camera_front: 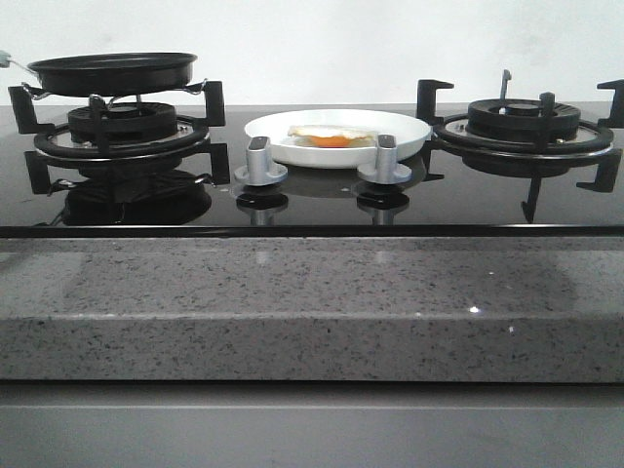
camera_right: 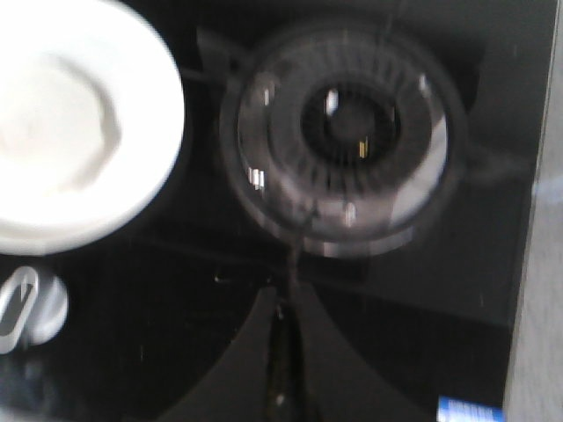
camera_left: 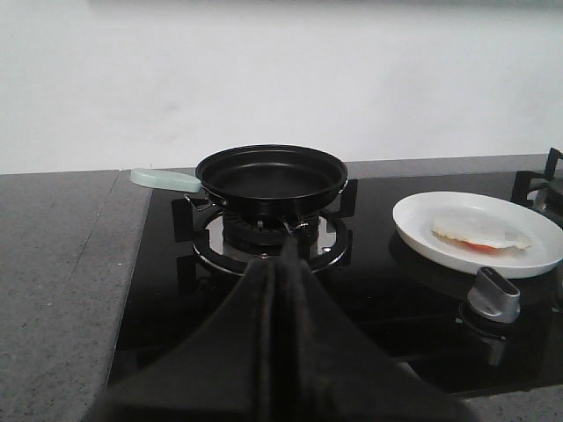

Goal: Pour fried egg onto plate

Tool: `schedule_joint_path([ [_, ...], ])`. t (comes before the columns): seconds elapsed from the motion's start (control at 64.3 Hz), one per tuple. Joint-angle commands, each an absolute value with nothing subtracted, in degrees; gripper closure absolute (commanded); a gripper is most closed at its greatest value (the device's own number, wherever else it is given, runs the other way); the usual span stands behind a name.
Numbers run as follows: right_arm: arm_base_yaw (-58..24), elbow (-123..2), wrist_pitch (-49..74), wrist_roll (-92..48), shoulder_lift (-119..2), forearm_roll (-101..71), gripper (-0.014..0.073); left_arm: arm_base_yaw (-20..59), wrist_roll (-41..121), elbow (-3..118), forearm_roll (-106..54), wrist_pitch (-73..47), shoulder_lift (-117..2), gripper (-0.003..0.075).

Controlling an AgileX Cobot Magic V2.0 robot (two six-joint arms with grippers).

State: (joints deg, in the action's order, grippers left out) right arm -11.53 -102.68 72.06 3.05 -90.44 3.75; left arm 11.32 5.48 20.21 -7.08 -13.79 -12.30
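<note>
Resting on plate (camera_front: 409,136) at hob centre: fried egg (camera_front: 330,136). Pan (camera_left: 271,173) empty on left burner. Both grippers pressed together, holding nothing; pour looks done.

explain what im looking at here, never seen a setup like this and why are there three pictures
A two-armed robot works at a gas hob. One picture looks forward over the counter; the other two come from cameras on each wrist. The dark wedge low in each wrist picture is that arm's gripper: left gripper, right gripper. Both look shut and hold nothing. A black frying pan sits empty on the left burner. The fried egg lies on the white plate in the middle, behind two silver knobs. The right burner is bare.
</note>
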Motion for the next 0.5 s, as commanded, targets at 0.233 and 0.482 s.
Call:
schedule_joint_path([
  [0.233, -11.52, -77.77, 56.11, 3.21, -65.59, 4.92, 0.0653, 11.82, 4.95, 21.76, -7.53, -9.06, -12.89, 0.0739],
  [0.482, -11.52, -58.35, 43.23, 3.21, -49.34, 4.92, 0.0653, 11.82, 4.95, 21.76, -7.53, -9.06, -12.89, 0.0739],
])
